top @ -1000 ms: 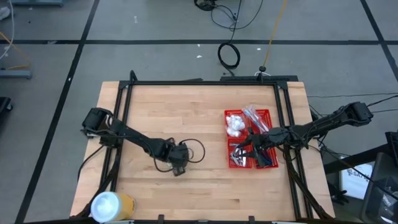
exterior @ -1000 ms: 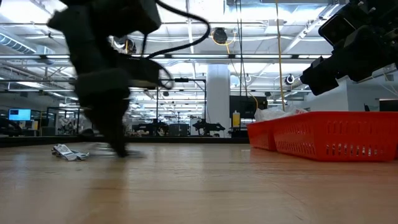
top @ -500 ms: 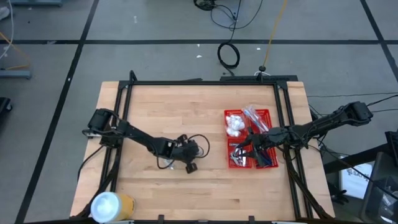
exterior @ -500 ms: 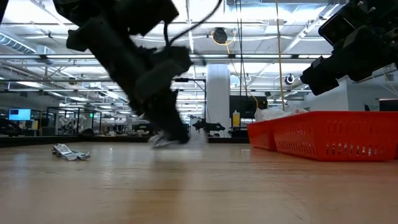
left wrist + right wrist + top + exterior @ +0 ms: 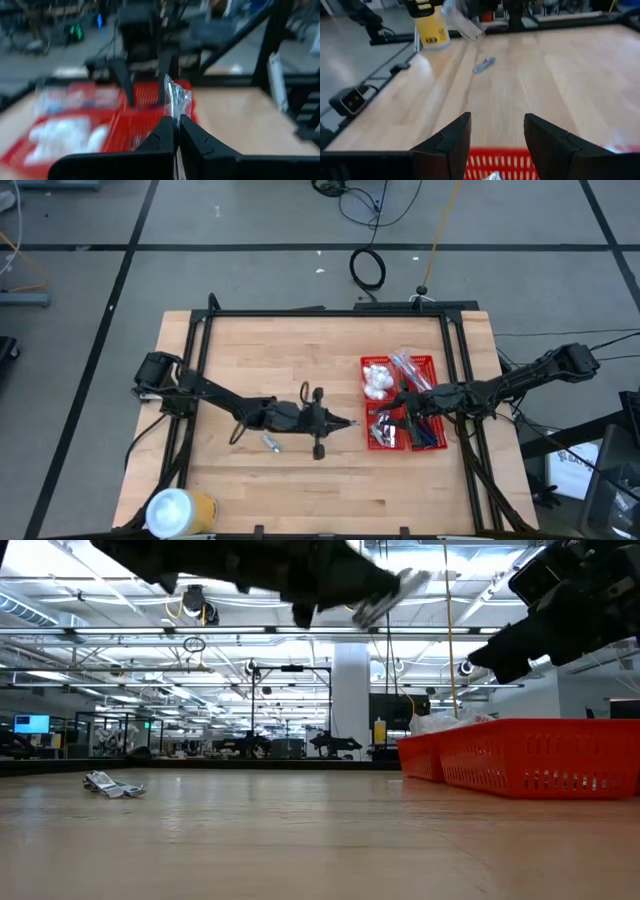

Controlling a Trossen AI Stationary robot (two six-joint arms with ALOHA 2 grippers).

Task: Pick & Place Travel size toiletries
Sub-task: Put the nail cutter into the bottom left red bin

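Note:
My left gripper [image 5: 346, 423] hovers above the table just left of the red basket [image 5: 372, 442], shut on a white crinkly packet [image 5: 176, 98]. In the low view the gripper [image 5: 372, 598] is high above the wood, and the packet [image 5: 392, 588] sticks out past its fingers. Another small packet [image 5: 272, 443] lies flat on the table behind it, also seen in the low view [image 5: 112, 784] and the right wrist view [image 5: 484, 64]. My right gripper [image 5: 398, 406] waits open over the basket's near compartments [image 5: 495, 162], touching nothing. My left gripper pinches the packet's lower end [image 5: 175, 114] between its two fingers [image 5: 167, 131], coming level from the table's left side. The packet is lifted clear of the table and stands out beyond the fingertips toward the basket.
The basket holds white packets [image 5: 377, 380], blue-handled items [image 5: 428, 432] and wrapped pieces [image 5: 408, 366]. A yellow tub with a white lid stands at the table's near left corner. A black frame [image 5: 320, 313] runs along the table's edges. Bare wood lies between the arms.
My left gripper has risen from the tabletop and swung toward the table's right edge, close to the basket, tipping from pointing down to level. It carries the packet, now lifted clear. The other packet on the table has stayed where it was.

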